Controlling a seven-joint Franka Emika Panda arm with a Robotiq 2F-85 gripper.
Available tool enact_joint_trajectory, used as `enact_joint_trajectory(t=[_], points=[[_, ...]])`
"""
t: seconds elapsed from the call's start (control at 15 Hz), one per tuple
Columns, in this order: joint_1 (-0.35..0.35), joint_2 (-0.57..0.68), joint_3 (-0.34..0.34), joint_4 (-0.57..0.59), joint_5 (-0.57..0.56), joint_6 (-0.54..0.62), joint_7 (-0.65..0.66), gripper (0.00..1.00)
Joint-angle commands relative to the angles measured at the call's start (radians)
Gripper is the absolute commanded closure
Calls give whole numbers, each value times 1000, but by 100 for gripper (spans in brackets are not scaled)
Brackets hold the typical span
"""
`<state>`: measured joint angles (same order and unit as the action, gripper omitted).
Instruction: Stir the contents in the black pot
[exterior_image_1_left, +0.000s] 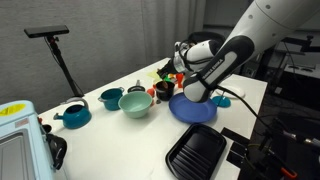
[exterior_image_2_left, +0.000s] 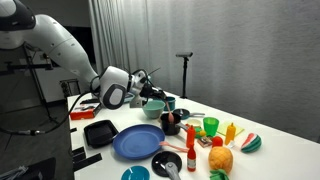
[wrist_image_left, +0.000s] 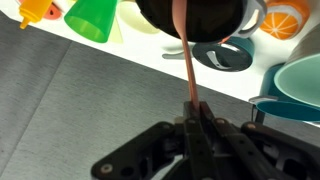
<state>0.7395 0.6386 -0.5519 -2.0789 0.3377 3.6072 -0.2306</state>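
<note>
The jaws, seen in the wrist view, are pinched almost closed on the thin shaft of a pink utensil (wrist_image_left: 189, 70). The shaft runs straight up from them into the black pot (wrist_image_left: 190, 15) (its wider end shows against the dark inside). A green cup (wrist_image_left: 92, 18) stands just beside the pot on one side, and a teal bowl (wrist_image_left: 300, 85) is near it on the other. In an exterior view the pot stands on the white counter (exterior_image_2_left: 250, 165) among toy foods, just behind the blue plate (exterior_image_2_left: 135, 143). The black grill pan (exterior_image_2_left: 100, 132) lies beside that plate. In an exterior view two teal pots (exterior_image_1_left: 110, 97) stand farther along the counter, well apart from the jaws.
</note>
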Motion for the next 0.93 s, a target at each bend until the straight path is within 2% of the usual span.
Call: enact_joint_trajectory(t=[0.0, 0.13, 0.2, 0.27, 0.33, 0.53, 0.87], points=[[-57, -63, 74, -49, -54, 1, 50, 98], [-73, -77, 95, -68, -88, -1, 57, 98], [-75, -79, 96, -73, -96, -4, 55, 67], [-80, -85, 98, -82, -106, -6, 54, 65], [-80, -81, 98, -83, -107, -13, 55, 59], [-73, -93, 90, -101, -111, -49, 44, 35], [-71, -189, 90, -114, -135, -270, 23, 1]])
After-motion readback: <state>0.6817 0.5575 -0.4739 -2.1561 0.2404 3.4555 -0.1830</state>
